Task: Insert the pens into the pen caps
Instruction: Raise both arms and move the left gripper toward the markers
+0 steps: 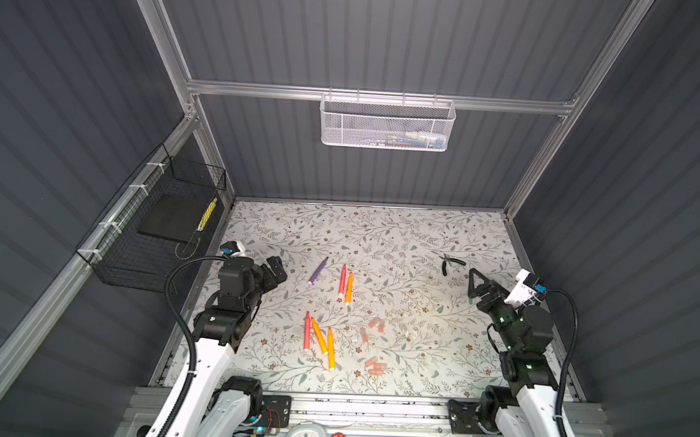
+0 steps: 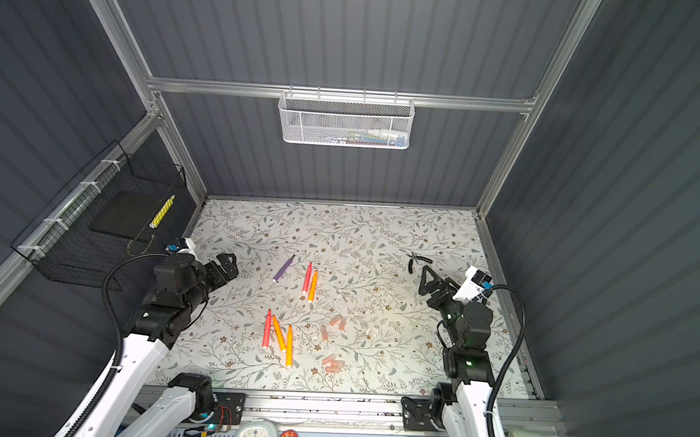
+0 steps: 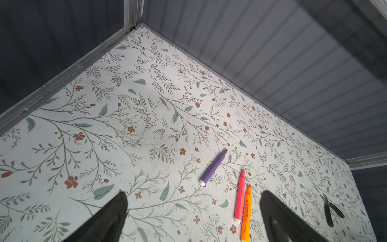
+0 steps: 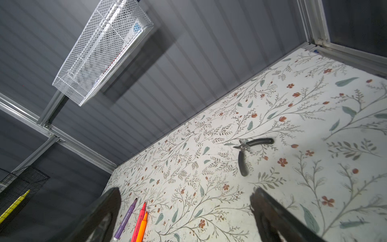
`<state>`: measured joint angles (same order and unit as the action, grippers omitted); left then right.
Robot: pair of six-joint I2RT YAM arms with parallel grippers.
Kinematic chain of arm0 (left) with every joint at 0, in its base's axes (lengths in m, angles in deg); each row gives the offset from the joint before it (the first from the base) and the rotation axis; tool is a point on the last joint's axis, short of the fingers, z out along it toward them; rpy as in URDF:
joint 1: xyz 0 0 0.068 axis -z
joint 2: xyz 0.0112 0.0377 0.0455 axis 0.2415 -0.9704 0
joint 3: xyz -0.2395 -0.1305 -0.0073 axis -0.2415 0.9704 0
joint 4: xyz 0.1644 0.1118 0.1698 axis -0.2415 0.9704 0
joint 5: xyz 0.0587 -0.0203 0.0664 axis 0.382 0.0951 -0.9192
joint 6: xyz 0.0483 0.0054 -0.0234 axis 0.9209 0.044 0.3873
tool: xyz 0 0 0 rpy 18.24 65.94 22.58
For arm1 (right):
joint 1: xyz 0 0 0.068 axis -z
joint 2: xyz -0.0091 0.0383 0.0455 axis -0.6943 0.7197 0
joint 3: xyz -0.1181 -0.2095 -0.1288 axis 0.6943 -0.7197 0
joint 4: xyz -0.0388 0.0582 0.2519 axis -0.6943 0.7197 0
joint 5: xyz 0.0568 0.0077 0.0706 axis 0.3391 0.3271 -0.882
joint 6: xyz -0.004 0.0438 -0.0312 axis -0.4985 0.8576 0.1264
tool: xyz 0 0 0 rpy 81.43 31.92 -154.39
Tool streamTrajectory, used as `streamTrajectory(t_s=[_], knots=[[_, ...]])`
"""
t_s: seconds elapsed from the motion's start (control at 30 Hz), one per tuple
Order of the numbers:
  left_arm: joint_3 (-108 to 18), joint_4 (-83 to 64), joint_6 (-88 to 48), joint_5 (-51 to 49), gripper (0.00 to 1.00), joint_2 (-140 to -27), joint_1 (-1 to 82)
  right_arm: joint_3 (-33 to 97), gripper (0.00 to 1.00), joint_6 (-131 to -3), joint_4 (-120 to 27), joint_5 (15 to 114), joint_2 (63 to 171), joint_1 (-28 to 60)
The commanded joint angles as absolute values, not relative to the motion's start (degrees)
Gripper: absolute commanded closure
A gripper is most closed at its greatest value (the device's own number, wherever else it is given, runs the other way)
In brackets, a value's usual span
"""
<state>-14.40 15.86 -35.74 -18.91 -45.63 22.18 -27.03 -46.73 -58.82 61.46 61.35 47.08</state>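
No pen has been capped yet: the six slim plastic marker pens (image 1: pixel 319 336) (one purple, two red-pink, three orange) are lying bare in two clusters on the floral-patterned table (image 1: pixel 380 238), with short translucent pinkish pen caps (image 1: pixel 377 323) scattered beside the nearer cluster. All six insertions are left. The left gripper (image 3: pixel 193 198) and right gripper (image 1: pixel 471 283) are held empty, fingers spread wide. Clearer caps can hardly be made out.

Floral table (image 1: pixel 380 238) bears pens (image 1: pixel 349 288), pen caps (image 1: pixel 377 323), pliers (image 1: pixel 445 265).
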Motion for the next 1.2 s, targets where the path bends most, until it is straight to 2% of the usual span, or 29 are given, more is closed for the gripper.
streamTrajectory(t_s=[0.0,0.2,0.3,0.43,0.5,0.57,0.67,0.8,0.9,1.17], knots=[[-14.0,16.9,-34.2,-15.1,0.00,-40.2,22.3,-23.8,0.01,-45.7,-54.6,62.2,63.7,47.3],[-10.5,18.8,-37.9,-19.8,0.01,-32.0,22.3,-21.0,0.01,-49.3,-46.4,66.0,66.3,47.4],[-10.0,17.0,-36.0,-12.7,0.02,-33.3,22.3,-22.2,0.01,-51.9,-44.3,70.5,66.0,47.4],[-11.0,14.3,-37.8,-3.0,0.12,-40.0,22.6,-25.6,0.01,-50.8,-48.5,75.4,67.8,47.2],[-11.7,14.2,-39.1,-1.6,0.14,-43.5,24.4,-26.6,0.01,-49.4,-50.2,80.1,71.3,47.2],[-11.7,14.0,-39.6,-4.9,0.16,-46.5,29.9,-25.0,0.01,-49.2,-49.4,79.5,74.9,47.5],[-11.4,11.8,-41.1,-15.7,0.19,-51.5,42.9,-24.4,0.01,-49.9,-52.3,77.3,77.9,47.0],[-13.8,7.8,-42.8,-24.3,0.29,-62.9,55.0,-25.9,0.01,-50.0,-53.2,77.1,75.7,46.9],[-19.9,10.3,-43.8,-28.4,0.38,-74.0,59.8,-27.7,0.03,-50.0,-54.2,77.1,73.2,46.7],[-26.9,10.3,-44.4,-29.8,0.47,-89.9,63.5,-28.9,0.12,-51.1,-54.2,76.8,70.4,44.7]])
